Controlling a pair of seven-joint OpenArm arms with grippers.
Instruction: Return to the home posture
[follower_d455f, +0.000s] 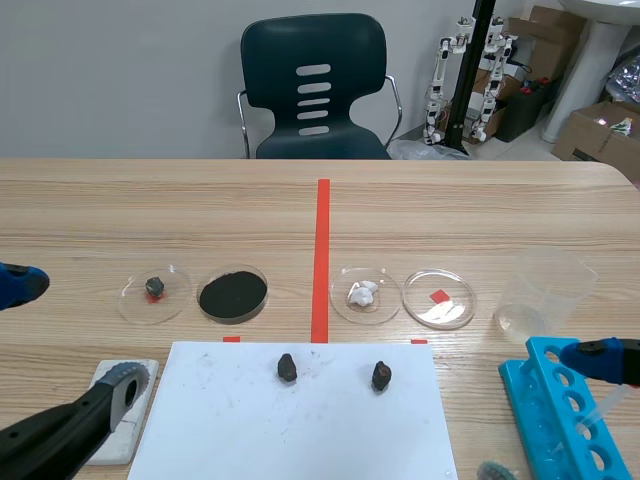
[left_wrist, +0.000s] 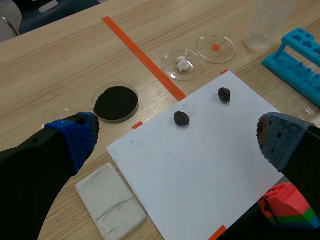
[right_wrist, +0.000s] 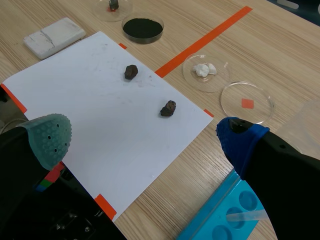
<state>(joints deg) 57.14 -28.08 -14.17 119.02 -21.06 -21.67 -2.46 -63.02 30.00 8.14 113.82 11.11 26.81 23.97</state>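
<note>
While both arms sit low at the near edge of the table (follower_d455f: 90, 205), the left gripper (left_wrist: 180, 135) hangs to the left of a white paper sheet (follower_d455f: 300, 425). Its 2 fingers are spread wide with nothing between them, one tipped by a bright blue dotted pad (left_wrist: 75, 137) and the other by a grey-blue one. A white block (left_wrist: 111, 207) lies just beside the blue-padded finger, and a dish of black powder (left_wrist: 116, 102) sits ahead of it.

The right gripper (right_wrist: 144, 136) hangs to the right of the sheet, its black fingers also far apart and holding nothing. One finger has a grey-green pad (right_wrist: 50, 137), the other a blue pad. A blue tube rack (right_wrist: 222, 220) lies under the blue-padded finger.

On the sheet lie 2 dark rocks (follower_d455f: 287, 367) (follower_d455f: 381, 376), well apart. Beyond it stand a dish with a small dark stone (follower_d455f: 154, 290), a dish with white lumps (follower_d455f: 364, 294), an empty dish (follower_d455f: 439, 298) over a red square mark and a clear beaker (follower_d455f: 545, 292).
</note>
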